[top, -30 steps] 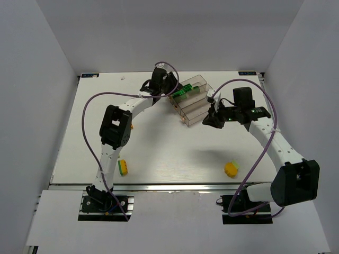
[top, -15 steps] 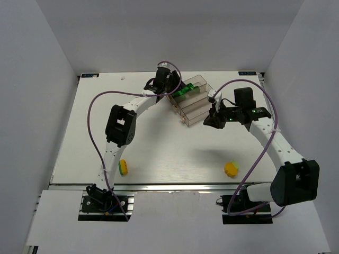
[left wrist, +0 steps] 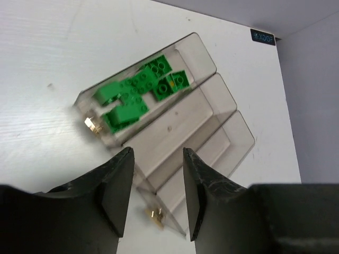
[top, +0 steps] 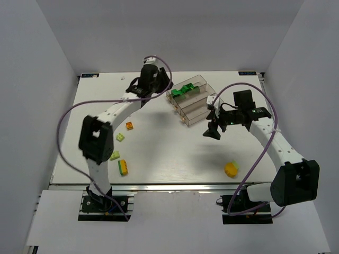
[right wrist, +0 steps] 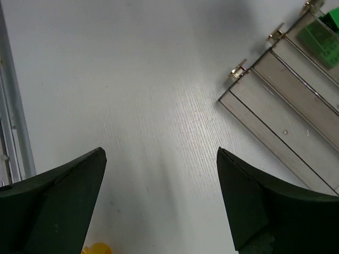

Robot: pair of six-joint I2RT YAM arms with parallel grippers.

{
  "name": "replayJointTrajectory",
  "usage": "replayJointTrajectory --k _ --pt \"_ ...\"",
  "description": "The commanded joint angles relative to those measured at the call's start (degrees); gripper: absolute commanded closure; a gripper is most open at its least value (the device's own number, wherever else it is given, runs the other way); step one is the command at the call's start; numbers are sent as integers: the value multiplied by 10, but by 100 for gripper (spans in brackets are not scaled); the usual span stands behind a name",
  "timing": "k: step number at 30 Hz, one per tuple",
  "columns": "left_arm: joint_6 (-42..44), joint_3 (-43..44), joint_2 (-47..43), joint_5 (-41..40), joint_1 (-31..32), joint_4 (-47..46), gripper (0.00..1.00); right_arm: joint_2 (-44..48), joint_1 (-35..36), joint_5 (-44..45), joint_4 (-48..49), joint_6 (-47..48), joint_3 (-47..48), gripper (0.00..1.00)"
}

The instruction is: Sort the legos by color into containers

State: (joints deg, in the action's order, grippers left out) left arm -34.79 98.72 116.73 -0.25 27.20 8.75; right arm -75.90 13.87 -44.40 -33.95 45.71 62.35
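Observation:
The containers (top: 192,107) are three clear troughs joined in one tray at the back middle of the table. Several bright green legos (top: 184,90) lie in the far trough, and they show in the left wrist view (left wrist: 139,98) too. My left gripper (top: 163,86) hovers just left of the tray, open (left wrist: 157,154), with nothing between its fingers. My right gripper (top: 212,131) hangs in front of the tray's near right corner, open wide (right wrist: 160,153) over bare table. A yellow lego (top: 231,169) lies nearer the front; its edge shows in the right wrist view (right wrist: 95,248).
Loose legos lie at the left: an orange one (top: 129,125), two pale green ones (top: 121,137) (top: 115,155), and a green-and-yellow stack (top: 123,167). The two nearer troughs (left wrist: 206,143) hold nothing. White walls enclose the table on three sides.
My left arm has swung left, its gripper moving off the tray to its left side and uncovering the loose legos. My right gripper has opened wide and drawn slightly toward the front.

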Motion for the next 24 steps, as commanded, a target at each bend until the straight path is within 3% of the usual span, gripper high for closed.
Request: replayJointTrajectory --k 1,2,4,7,12,18,24 --pt "33 -120 -169 -59 -9 -7 48 3 -1 -57 -65 103 7 11" --pt "32 -181 -194 -73 -12 -2 46 1 -1 -75 -75 120 7 10" --pt "23 -232 -265 -91 -17 13 34 -2 2 -92 -103 176 5 10" --pt "6 -309 -355 -130 -19 92 26 -13 9 -111 -123 214 8 10" --pt "-63 -397 -481 -190 -19 228 24 -42 21 -110 -134 204 44 11" --pt "-194 -499 -609 -202 -19 388 24 -60 45 -75 -100 142 50 11" --pt "-209 -556 -634 -181 -19 461 23 -77 64 -67 -103 118 56 11"
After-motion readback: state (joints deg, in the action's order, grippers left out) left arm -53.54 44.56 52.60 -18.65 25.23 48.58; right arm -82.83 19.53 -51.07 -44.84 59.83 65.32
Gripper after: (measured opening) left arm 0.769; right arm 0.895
